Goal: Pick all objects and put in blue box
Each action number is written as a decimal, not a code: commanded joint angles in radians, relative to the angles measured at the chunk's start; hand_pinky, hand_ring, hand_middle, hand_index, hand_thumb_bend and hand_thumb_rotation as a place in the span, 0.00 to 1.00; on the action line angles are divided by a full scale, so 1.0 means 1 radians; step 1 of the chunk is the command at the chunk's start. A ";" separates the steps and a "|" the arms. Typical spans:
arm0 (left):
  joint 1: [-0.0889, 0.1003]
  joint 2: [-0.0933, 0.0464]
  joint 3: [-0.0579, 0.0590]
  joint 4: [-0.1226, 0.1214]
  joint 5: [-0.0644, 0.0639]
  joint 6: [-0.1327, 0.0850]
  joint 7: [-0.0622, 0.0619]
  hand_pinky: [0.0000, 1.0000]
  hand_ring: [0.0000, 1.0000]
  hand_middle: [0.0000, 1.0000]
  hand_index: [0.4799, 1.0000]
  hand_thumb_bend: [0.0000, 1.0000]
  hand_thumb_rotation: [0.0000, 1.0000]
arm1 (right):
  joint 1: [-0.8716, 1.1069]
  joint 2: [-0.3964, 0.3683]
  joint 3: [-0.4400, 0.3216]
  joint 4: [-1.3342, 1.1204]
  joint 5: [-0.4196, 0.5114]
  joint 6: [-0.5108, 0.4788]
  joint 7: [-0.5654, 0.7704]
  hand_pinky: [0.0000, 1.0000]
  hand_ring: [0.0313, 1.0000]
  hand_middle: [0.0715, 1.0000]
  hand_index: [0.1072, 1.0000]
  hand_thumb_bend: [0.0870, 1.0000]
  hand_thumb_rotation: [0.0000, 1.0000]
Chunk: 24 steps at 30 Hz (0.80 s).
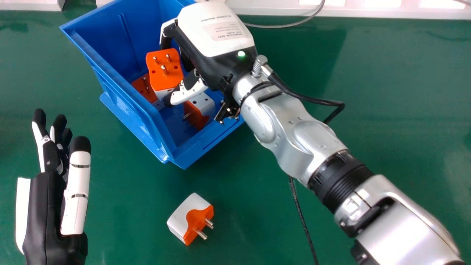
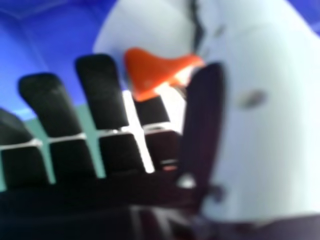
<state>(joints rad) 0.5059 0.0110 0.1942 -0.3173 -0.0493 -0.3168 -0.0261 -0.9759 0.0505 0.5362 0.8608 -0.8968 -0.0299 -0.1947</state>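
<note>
Trouble, if it came, seemed likeliest at the drop. From where I stood, the right hand (image 1: 224,35) was over the blue box (image 1: 125,105), top centre-left of the frame, its thumb (image 1: 187,94) and fingers closed on an orange-and-white adapter (image 1: 165,70) whose pins faced up. How firmly it was pinched I couldn't tell. In the right hand view the orange part sat up by the fingertips, at the upper middle, and a grip that shallow could have let the piece twist out sideways.

Below it in the box lay an orange adapter (image 1: 144,88) on the left and a tilted adapter (image 1: 200,106) on the right, its pins towards the lower left. Had the held one been let go as it was, it might have landed on those two and perched there, or caught a pin on the thumb and come back out with the hand. Swinging away too low, I thought, the wrist risked knocking the box's near right rim and skewing it on the green table (image 1: 401,92).

One loose adapter (image 1: 187,217) lay at the bottom centre, pins to the lower right, and a hurried pinch there could have rolled it. The left hand (image 1: 48,206) was idle at the lower left, fingers straight.
</note>
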 commanded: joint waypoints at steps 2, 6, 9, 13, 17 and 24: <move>0.008 -0.004 -0.001 -0.017 0.004 -0.013 0.007 1.00 1.00 1.00 1.00 0.37 0.85 | -0.076 0.017 0.026 0.039 0.001 0.017 -0.007 0.15 0.19 0.25 0.42 0.44 0.14; 0.017 -0.005 -0.004 -0.022 0.009 -0.008 0.011 1.00 1.00 1.00 1.00 0.35 0.85 | -0.089 0.030 0.039 0.077 0.009 0.038 -0.007 0.17 0.21 0.29 0.43 0.45 0.14; 0.020 -0.004 -0.005 -0.021 0.021 -0.011 0.015 1.00 1.00 1.00 1.00 0.34 0.87 | -0.091 0.045 0.043 0.096 0.016 0.058 -0.013 0.13 0.16 0.23 0.43 0.45 0.14; 0.019 -0.009 -0.007 -0.023 0.015 -0.005 0.018 1.00 1.00 1.00 1.00 0.32 0.86 | -0.093 0.062 0.047 0.113 0.027 0.083 -0.009 0.11 0.14 0.21 0.43 0.45 0.14; 0.020 -0.012 -0.010 -0.026 0.037 -0.004 0.031 1.00 1.00 1.00 1.00 0.32 0.86 | -0.087 0.073 0.053 0.116 0.042 0.096 -0.010 0.12 0.16 0.22 0.42 0.45 0.14; 0.009 -0.014 -0.013 -0.019 0.025 -0.002 0.032 1.00 1.00 1.00 1.00 0.35 0.85 | -0.082 0.098 0.050 0.119 0.070 0.130 -0.002 0.26 0.33 0.42 0.43 0.46 0.15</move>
<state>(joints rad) 0.5160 -0.0018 0.1815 -0.3189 -0.0198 -0.3148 0.0033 -1.0124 0.1371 0.5883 0.9909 -0.8338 0.0997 -0.1771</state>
